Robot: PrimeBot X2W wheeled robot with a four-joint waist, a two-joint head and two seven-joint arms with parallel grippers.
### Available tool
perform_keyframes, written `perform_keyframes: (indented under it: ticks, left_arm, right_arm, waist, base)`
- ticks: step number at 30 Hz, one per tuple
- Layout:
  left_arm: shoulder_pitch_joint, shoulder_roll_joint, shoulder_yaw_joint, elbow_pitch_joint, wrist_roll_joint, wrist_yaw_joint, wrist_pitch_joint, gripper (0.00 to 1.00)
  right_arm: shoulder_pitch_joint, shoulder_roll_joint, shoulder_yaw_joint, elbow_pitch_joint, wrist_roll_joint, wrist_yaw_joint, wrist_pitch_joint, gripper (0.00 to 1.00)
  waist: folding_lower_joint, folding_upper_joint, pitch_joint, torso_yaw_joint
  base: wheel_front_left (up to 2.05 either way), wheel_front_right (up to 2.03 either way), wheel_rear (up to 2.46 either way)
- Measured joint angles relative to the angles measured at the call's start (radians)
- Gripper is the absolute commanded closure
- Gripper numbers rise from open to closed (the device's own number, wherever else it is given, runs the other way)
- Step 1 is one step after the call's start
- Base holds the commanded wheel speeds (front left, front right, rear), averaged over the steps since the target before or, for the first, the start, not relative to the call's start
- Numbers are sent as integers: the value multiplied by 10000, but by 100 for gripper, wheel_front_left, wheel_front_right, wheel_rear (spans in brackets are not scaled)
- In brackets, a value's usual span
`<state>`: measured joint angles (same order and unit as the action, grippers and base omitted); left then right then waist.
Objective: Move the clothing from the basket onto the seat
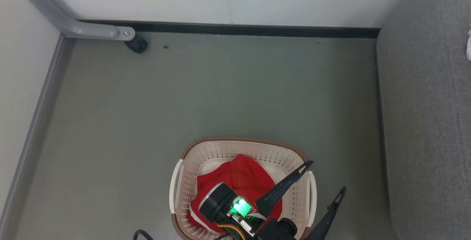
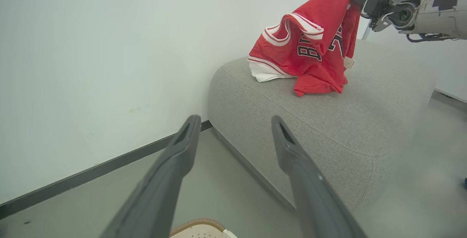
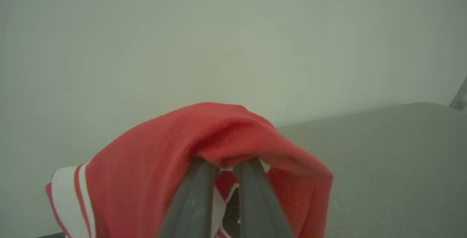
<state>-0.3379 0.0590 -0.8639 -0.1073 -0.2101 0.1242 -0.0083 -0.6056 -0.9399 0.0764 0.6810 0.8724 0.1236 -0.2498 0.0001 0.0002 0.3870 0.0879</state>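
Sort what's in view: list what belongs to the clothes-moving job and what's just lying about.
Job: red white-trimmed jersey pinched by the right gripper; red garment in the cream perforated plastic basket; grey-green upholstered seat; open left gripper.
Lying about: grey metal bar with black foot; black skirting strip.

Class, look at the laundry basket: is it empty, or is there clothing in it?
Not empty: red clothing lies bunched inside the basket, seen from the head view.
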Motion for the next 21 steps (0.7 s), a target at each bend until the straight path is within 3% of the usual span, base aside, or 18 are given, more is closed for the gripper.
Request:
perform_keyframes:
  ticks: [9, 21]
  left_arm:
    - [-559, -4, -119, 412, -224, 2, -566, 0]
    - [-899, -15, -232, 980, -479, 0, -1026, 0]
  right_arm:
    - [-34, 209, -569, 1386, 58, 0, -29, 100]
    - [-259, 635, -683, 2412, 36, 0, -42, 100]
  waist:
    - [1, 0, 822, 82]
    - [-1, 0, 777, 113]
  base:
    - [0, 0, 0]
    - [0, 0, 0]
